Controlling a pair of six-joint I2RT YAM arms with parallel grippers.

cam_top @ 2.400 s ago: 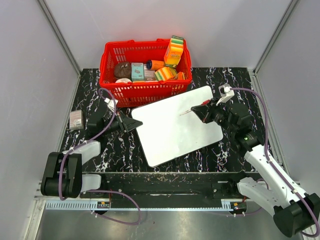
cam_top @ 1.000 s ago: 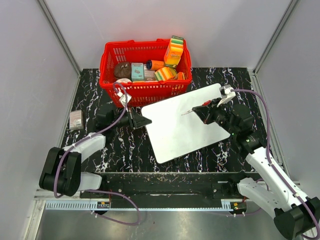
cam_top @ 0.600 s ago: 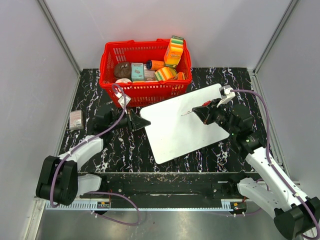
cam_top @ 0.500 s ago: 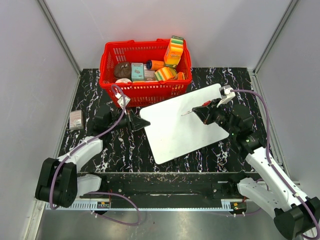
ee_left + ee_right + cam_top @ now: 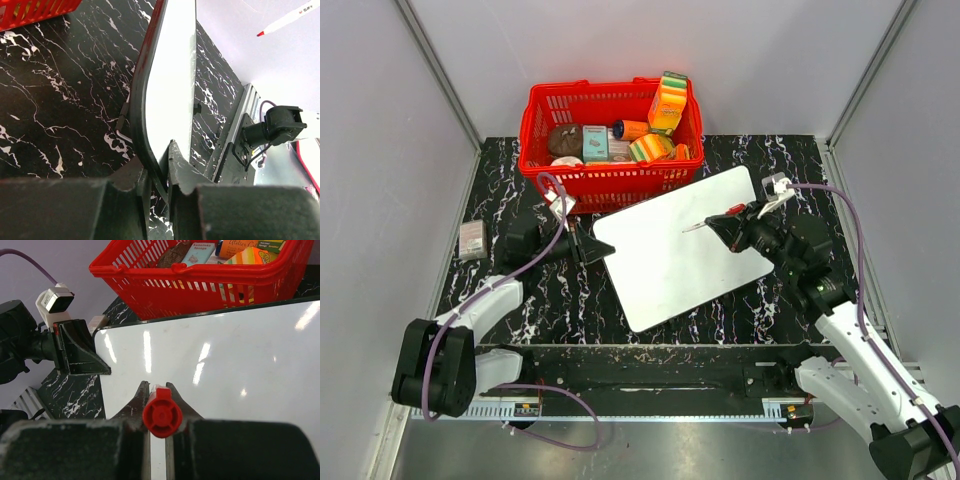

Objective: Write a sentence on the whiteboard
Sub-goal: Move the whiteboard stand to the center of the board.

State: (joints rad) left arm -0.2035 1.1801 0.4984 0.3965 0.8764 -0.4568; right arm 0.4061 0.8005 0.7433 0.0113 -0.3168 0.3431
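Note:
The whiteboard (image 5: 670,260) is held slanted above the black marble table, its glossy face (image 5: 225,355) bare; the sentence is not in view. My left gripper (image 5: 598,248) is shut on the board's left corner, with the dark edge (image 5: 150,100) running between its fingers (image 5: 157,155). My right gripper (image 5: 728,222) hovers over the board's upper right part, shut on a red-capped marker (image 5: 162,417). The marker's red tip (image 5: 686,228) points left, just over the white surface. From the left wrist, the marker (image 5: 287,20) shows at top right.
A red basket (image 5: 610,185) full of packets and sponges stands right behind the board, its wall (image 5: 200,295) close to the far edge. A small grey block (image 5: 471,240) lies at the table's left side. Grey walls close in on both sides.
The left gripper has shifted slightly to the right, taking the board's left corner with it. The right gripper and marker have risen slightly.

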